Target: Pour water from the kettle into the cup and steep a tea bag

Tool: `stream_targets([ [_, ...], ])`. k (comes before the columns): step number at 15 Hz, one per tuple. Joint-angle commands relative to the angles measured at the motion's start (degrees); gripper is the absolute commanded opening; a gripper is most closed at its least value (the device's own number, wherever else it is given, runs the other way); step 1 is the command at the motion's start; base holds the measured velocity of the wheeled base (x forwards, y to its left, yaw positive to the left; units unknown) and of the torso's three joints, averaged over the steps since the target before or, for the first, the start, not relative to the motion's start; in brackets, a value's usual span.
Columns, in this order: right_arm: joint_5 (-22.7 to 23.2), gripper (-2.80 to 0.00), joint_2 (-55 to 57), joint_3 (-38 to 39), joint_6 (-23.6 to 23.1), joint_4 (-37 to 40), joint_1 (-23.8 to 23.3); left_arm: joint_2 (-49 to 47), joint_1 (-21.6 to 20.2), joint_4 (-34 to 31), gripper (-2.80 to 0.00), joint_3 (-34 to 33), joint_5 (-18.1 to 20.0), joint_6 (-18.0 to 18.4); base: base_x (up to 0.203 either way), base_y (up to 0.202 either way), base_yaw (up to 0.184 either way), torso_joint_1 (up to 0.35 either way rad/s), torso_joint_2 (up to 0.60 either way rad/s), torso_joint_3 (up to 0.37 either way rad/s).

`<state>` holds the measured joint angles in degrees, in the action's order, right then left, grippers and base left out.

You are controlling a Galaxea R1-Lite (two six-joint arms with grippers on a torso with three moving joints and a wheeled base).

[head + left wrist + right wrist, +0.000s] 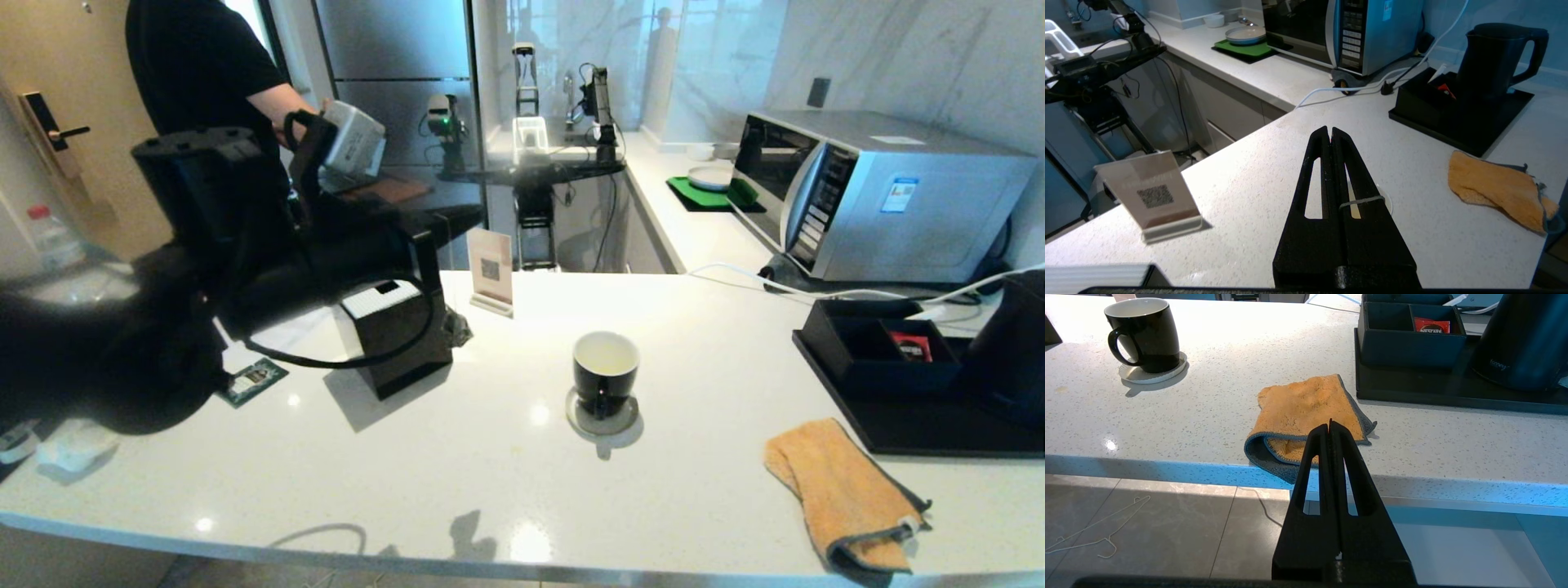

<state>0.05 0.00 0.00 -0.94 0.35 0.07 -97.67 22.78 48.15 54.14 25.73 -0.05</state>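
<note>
1. One cup (605, 372): glossy black, white inside, upright on one round grey coaster (602, 418), mid-worktop (490, 457). Nothing touches it.
2. One kettle (1490, 67): matte black, lid on, standing on one black tray (922, 429) at the worktop's right end, well apart from the cup.
3. One black divided box (878, 347) on the same tray, just beside the kettle; one small red packet (911, 346) in one of its compartments.
4. One orange cloth (841, 490), folded, grey-edged, lying near the front edge between cup and tray, partly overhanging.
5. Left gripper (1329, 131): fingers pressed together, holding a thin string, raised above the worktop at the left, its arm a dark mass in the head view.
6. Right gripper (1329, 425): fingers pressed together, empty, held low in front of the worktop edge, below the cloth.
7. One black cube box (400, 331) left of the cup; one small upright sign (491, 269) with a code behind it.
8. One flat green sachet (255, 380) near the left arm.
9. One microwave (873, 192) on the back counter.
10. One person in a black top (204, 65) stands behind, at the left.
</note>
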Motion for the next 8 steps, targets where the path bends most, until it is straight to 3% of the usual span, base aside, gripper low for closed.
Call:
stream_targets([
  [1,0.04,-2.80,0.04,0.00,-0.03,0.00,0.01,3.97,-0.63,0.08,-2.80,-3.77,0.36,-0.17,0.000,0.000,0.000,0.000,0.00,0.000],
  [8,0.04,-2.80,0.07,0.00,-0.03,0.00,0.01,6.14,-7.53,0.01,-2.80,-8.45,2.03,-0.39,0.000,0.000,0.000,0.000,0.00,0.000],
])
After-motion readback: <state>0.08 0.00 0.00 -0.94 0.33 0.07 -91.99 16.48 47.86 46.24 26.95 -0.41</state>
